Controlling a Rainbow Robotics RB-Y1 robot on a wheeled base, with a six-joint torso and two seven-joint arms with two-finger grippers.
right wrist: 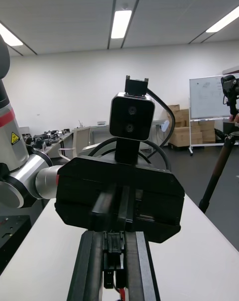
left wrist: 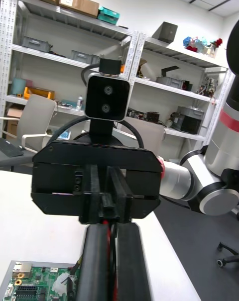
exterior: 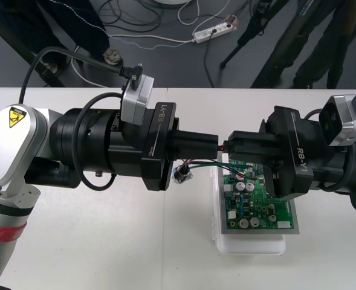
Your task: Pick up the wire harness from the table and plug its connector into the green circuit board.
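Both grippers meet tip to tip above the far left corner of the green circuit board [exterior: 256,193] on its white base [exterior: 250,244]. My left gripper [exterior: 216,144] is shut on the harness; red wire shows between its fingers [left wrist: 97,261]. My right gripper [exterior: 231,145] faces it, its fingers [right wrist: 92,266] shut on the small black plug [right wrist: 113,257]. Red and green wires [exterior: 197,161] hang below the left gripper's fingers down to the round metal socket [exterior: 181,175], which is just off the board's left side. The plug is held in the air, not in the board.
The left arm's thick black wrist [exterior: 105,145] spans the table's middle left, and the right arm's wrist [exterior: 323,157] covers the board's far right part. A corner of the board [left wrist: 30,286] lies below the left gripper. Bare table lies in front of both arms.
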